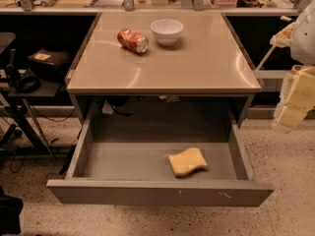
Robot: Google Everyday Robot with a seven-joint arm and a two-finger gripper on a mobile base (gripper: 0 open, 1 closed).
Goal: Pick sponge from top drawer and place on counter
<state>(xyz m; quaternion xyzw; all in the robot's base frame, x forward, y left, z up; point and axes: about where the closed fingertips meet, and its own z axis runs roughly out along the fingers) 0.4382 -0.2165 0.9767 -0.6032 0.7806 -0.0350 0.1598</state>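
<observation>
- The sponge point(187, 162) is lying flat on the floor of the drawer point(147, 191), right of the middle and close behind the front panel. It is touching nothing else and is open from above, so a reach straight down looks workable.
- The sponge is looking soft and yellow, with a wavy, curved outline, and it is contrasting sharply with the flat grey metal under it.
- The drawer is standing pulled well out from under the counter point(197, 63). This is leaving its wide, shallow tray uncovered, and its front panel is showing pale scuff marks.
- The gripper point(291, 113) is hanging at the far right edge of the view, outside the drawer's right wall and above the speckled floor point(285, 215), well apart from the sponge. It is made of pale yellow blocky parts and is partly cut off by the edge. Whether it is spread or pressed together, I cannot tell; it is not carrying the sponge.
- Judging from this, the pick is not yet begun: the arm is needing to travel left and down into the drawer first.
- The counter is showing a smooth, glossy tan top with a thin edge on a dark frame. A red soda can point(132, 40) is lying on its side towards the back, beside a white bowl point(166, 31).
- The front half of the counter is offering bare surface, which seems the likely spot for setting the sponge down.
</observation>
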